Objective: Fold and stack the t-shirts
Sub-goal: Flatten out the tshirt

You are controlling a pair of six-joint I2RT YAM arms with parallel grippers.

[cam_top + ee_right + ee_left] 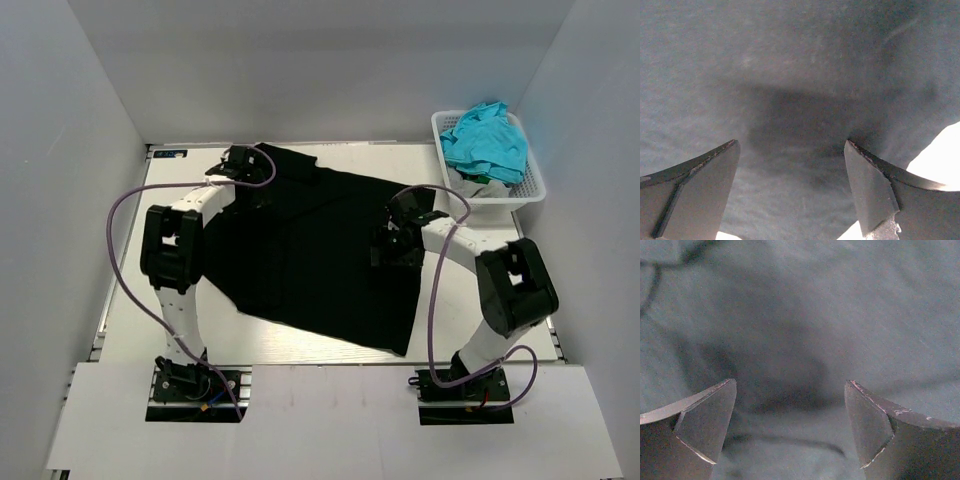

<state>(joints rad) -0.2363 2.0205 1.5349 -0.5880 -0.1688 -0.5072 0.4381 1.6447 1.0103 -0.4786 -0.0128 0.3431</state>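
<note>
A: Nearest first. What's at the bottom of the top view?
B: Left base point(195, 385) and right base point(465, 385), bolted at the near edge of the table point(300, 350). A purple cable loops off each arm: left cable point(112, 250), right cable point(432, 310).

A: Task item?
B: Black t-shirt point(310, 260), spread flat mid-frame and skewed. One corner pts to bottom centre-right, and the far end reaches upper left-centre.

A: Right arm?
B: Right gripper point(393, 245) is right of centre, over the tee's right part. In its wrist view the right gripper point(791, 141) has its jaws wide apart w/ nothing btwn them. Black cloth fills nearly the whole view, w/ a bright bit of table at lower right. Can't tell if the tips touch the cloth.

A: Left arm?
B: Further back. Left gripper point(245, 162) is upper left of centre, over the tee's far end. In its wrist view the left gripper point(790, 382) also has its jaws apart, nothing held. Only dark fabric w/ faint creases shows below. Contact also unclear.

A: Farthest?
B: White basket point(535, 188) in the upper right, at the table's far right corner. The tee's right edge comes near it. A teal t-shirt point(485, 140) sits crumpled inside, heaped above the rim.
</note>
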